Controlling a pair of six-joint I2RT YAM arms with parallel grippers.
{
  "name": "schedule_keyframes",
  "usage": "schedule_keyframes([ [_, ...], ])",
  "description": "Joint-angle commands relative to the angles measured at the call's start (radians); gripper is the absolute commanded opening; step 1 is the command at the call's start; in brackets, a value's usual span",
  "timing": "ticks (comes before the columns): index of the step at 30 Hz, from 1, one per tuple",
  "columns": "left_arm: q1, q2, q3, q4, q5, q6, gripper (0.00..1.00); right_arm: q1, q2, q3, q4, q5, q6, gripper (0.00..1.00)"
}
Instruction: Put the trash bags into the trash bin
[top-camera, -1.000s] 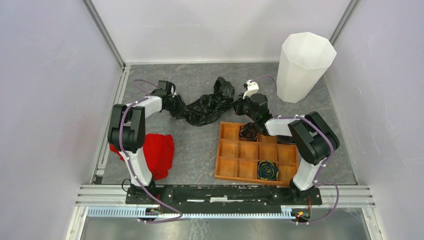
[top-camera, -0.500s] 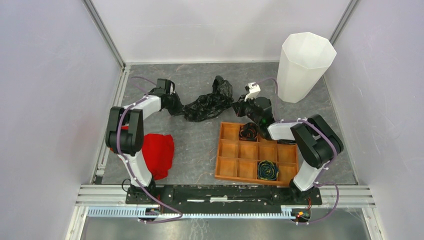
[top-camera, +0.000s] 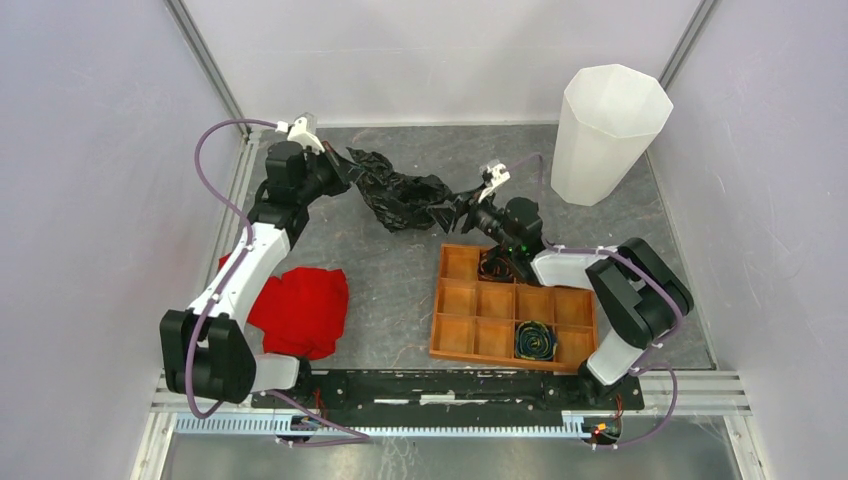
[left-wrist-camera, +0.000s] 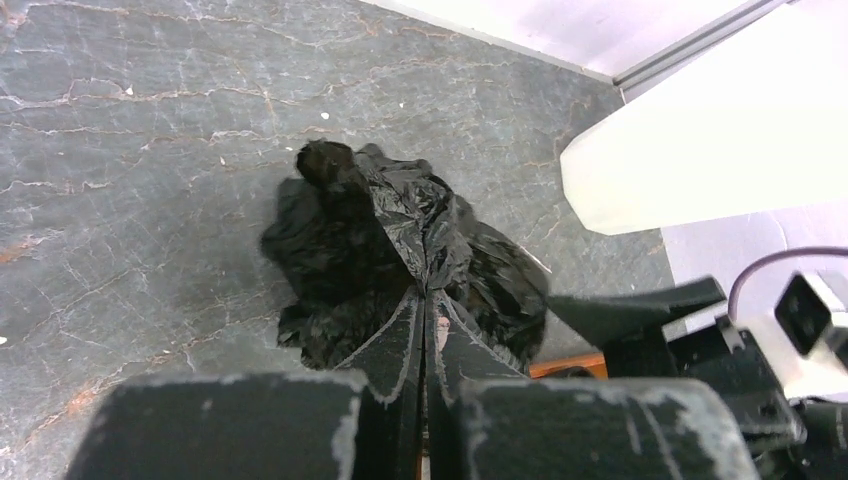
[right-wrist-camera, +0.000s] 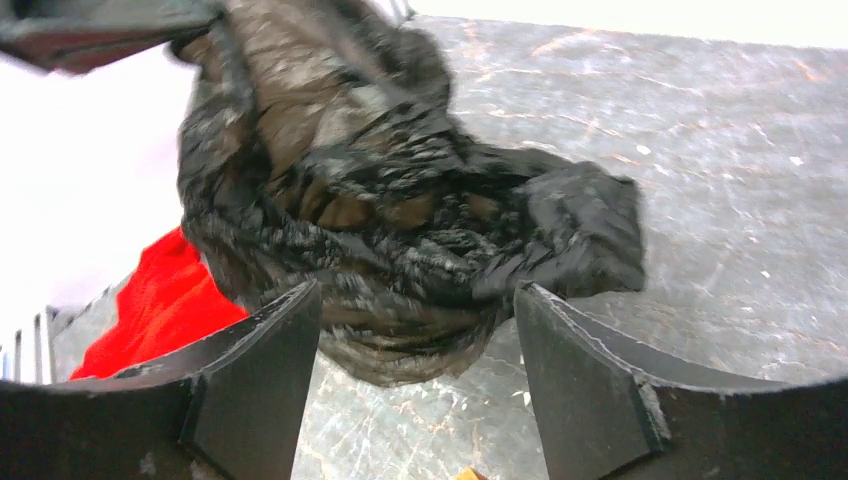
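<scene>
Pickup: left end effector (left-wrist-camera: 425, 305) pinches the trash bag (top-camera: 400, 197), your right end effector (right-wrist-camera: 415, 320) gapes; close it, then reach the trash bin (top-camera: 605, 135).

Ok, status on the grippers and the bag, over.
Left gripper shut on trash bag. Right gripper open, fingers either side of it. Trash bin upright, bag not in. Tray close by, likely not blocking.

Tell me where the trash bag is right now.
Top view, far centre: the trash bag is pinched by the left tool, with the open right tool at its other end and the trash bin further right.
</scene>
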Motion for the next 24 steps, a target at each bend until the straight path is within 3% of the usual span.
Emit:
schedule_keyframes([
  [1,-0.005,-0.005,-0.009,0.033,0.018,0.052,0.02,-0.028,-0.006,0.208,-0.396,0.192,0.194,0.8],
  [3,-0.004,-0.005,-0.005,0.033,0.028,0.059,0.02,-0.043,0.029,0.318,-0.586,0.223,0.232,0.82],
  [9,-0.003,-0.011,0.004,-0.008,0.046,0.076,0.02,-0.078,0.172,0.423,-0.634,0.164,0.279,0.83],
  [15,-0.003,-0.017,-0.002,-0.006,0.065,0.08,0.02,-0.079,0.419,0.719,-0.809,0.074,0.159,0.82],
  [24,-0.003,-0.015,-0.005,-0.004,0.076,0.082,0.02,-0.042,0.527,0.721,-0.657,-0.027,0.196,0.75],
])
